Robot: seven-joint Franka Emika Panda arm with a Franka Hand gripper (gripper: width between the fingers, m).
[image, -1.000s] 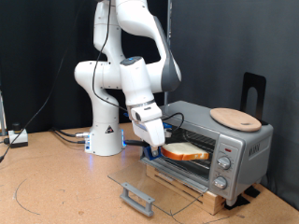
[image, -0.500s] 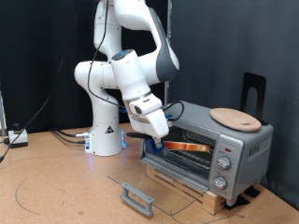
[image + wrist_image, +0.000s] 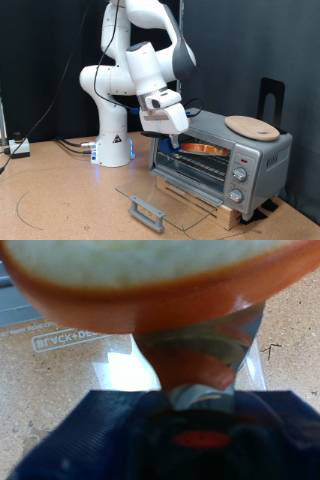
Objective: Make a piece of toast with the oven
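Toast, a flat slice of bread with a pale cream face and golden-brown crust (image 3: 150,280), fills the upper part of the wrist view, and the tool (image 3: 195,365) is clenched on the handle of a metal spatula, the slice resting on its blade, so that the jaws stand only as far apart as the handle is thick. In the exterior view the white arm's tool (image 3: 172,137) sits at the upper front of the small boxy silver-grey toaster oven (image 3: 255,160), and an orange-brown strip of the slice (image 3: 200,147) shows just beside it, inside the top of the oven's opening, above the wire rack. The oven's glass front door (image 3: 165,195) lies folded down flat on the brown table (image 3: 60,200), its grey handle (image 3: 147,212) toward the exterior view's bottom. Two round knobs (image 3: 238,175) stand in a column on the oven's front at the exterior view's right. A round tan wooden plate (image 3: 250,126) rests on the oven's roof, well apart from the tool.
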